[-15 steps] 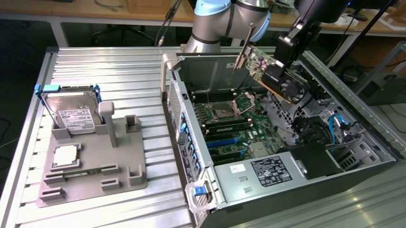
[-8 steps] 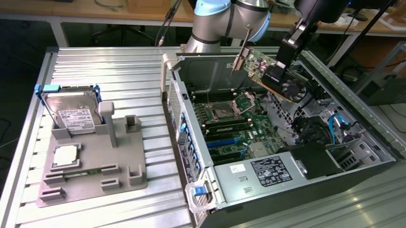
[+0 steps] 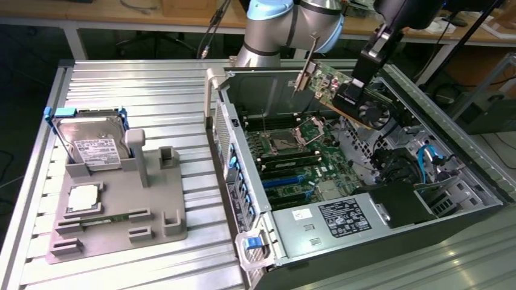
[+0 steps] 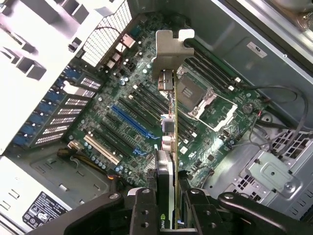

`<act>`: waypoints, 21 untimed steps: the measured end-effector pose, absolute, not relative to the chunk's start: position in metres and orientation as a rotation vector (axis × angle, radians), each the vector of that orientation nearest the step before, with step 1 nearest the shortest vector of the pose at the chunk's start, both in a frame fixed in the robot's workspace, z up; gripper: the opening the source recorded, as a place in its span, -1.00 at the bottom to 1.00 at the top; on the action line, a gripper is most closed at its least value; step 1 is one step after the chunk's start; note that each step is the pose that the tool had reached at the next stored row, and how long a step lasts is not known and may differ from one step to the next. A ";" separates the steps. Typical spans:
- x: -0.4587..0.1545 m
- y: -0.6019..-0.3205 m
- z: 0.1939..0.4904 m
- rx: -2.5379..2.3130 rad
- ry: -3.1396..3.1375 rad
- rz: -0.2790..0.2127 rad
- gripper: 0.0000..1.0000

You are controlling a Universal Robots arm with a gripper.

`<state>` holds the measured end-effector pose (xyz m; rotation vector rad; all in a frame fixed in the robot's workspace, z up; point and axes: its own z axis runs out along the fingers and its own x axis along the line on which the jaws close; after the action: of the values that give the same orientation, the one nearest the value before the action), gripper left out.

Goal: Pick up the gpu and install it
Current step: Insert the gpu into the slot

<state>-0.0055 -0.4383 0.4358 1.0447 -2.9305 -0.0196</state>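
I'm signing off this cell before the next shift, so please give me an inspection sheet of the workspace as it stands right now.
Surface: ribbed metal table carrying a grey parts holder and an open computer case.
Job's things: gpu held in the air above the motherboard, tilted, not seated in any slot.
Clutter: hard drive standing in the holder; processor chip and memory stick lying in it.
Grippers: hand shut on the gpu's edge.
Cables: blue cables inside the case.
Surroundings: wooden benches behind the table; robot arm at the far edge.
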 end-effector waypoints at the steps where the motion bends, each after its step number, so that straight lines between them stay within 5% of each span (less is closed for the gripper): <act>1: -0.005 -0.438 0.436 1.053 -2.928 -0.020 -0.47; 21: -0.005 -0.438 0.436 1.204 -2.868 -0.017 -0.47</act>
<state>-0.0055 -0.4383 0.4360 1.2043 -2.8679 -0.0170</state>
